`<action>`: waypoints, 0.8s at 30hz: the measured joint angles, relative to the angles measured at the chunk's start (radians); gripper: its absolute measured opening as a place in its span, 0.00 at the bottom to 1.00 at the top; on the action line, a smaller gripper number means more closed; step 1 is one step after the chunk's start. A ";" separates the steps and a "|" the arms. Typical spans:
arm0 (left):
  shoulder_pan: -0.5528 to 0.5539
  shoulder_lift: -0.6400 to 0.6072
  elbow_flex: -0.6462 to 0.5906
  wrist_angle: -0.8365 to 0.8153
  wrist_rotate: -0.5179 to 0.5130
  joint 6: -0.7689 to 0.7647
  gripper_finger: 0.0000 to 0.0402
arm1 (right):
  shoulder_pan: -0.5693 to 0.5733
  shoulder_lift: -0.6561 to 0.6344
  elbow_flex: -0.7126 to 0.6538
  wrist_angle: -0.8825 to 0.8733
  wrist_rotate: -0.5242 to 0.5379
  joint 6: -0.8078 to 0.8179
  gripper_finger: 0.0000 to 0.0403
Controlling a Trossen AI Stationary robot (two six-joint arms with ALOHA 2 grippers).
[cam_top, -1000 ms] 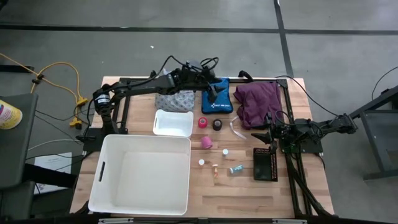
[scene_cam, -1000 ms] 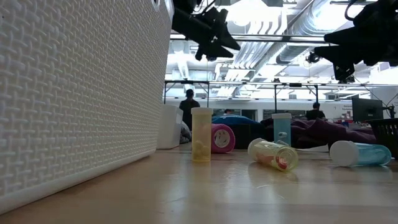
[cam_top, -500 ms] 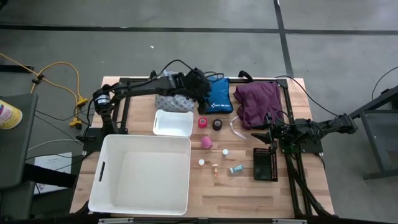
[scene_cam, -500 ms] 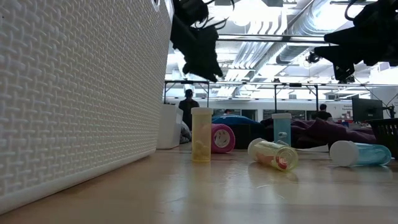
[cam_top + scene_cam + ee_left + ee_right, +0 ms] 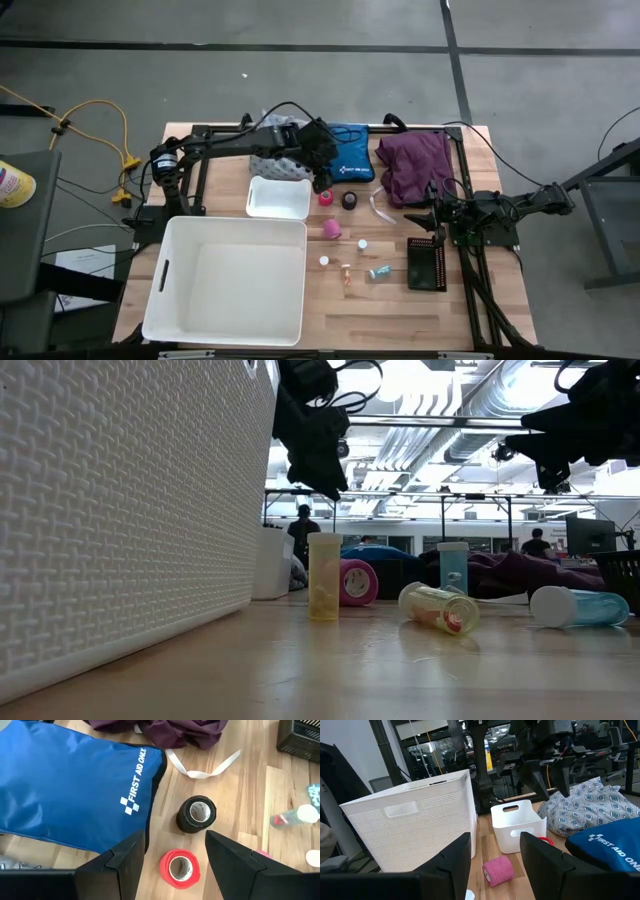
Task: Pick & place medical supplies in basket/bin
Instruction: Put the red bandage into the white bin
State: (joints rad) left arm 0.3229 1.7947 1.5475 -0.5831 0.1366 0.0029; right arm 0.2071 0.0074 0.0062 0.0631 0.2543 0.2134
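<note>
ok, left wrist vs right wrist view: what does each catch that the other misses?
Only the left wrist view shows the black tape roll, the loose white strip, the purple cloth and a capped vial.

Only the right wrist view shows the large white basket and the small white bin, and more than an edge of the patterned cloth and the pink tape roll.

Both show the blue first aid pouch and the red tape roll.

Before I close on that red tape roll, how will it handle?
The red tape roll lies flat, hollow core up, so it probably won't roll. It looks light and slightly squashy. The part-open left pincer is still well above it; the black tape roll sits close and might get nudged.
</note>
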 joint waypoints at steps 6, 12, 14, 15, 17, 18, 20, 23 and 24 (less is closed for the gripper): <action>-0.003 0.000 0.000 -0.002 -0.001 -0.003 0.50 | 0.000 0.000 0.000 0.000 0.000 0.000 0.39; -0.024 0.026 0.005 0.003 -0.014 -0.008 0.50 | 0.000 0.000 0.000 0.000 0.000 0.000 0.39; -0.028 0.046 0.021 0.004 -0.015 -0.008 0.50 | 0.000 0.000 0.000 0.000 0.000 0.000 0.39; -0.027 0.057 0.032 0.003 -0.015 -0.008 0.50 | 0.000 0.000 0.000 0.000 0.000 0.000 0.39; -0.027 0.084 0.056 0.004 -0.015 -0.002 0.50 | 0.000 0.000 0.000 0.000 0.000 0.000 0.39; -0.027 0.100 0.071 -0.003 -0.016 0.002 0.50 | 0.000 0.000 0.000 0.000 0.000 0.000 0.39; -0.027 0.132 0.102 -0.025 -0.014 0.006 0.50 | 0.000 0.000 0.000 0.000 0.000 0.000 0.39; -0.029 0.169 0.133 -0.035 0.019 0.008 0.50 | 0.000 0.000 0.000 0.000 0.000 0.000 0.39; -0.030 0.178 0.136 -0.040 0.027 0.009 0.50 | 0.000 0.000 0.000 0.000 0.000 0.000 0.39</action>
State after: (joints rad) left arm 0.2932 1.9727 1.6836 -0.6232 0.1640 0.0115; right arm 0.2070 0.0078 0.0063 0.0631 0.2543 0.2134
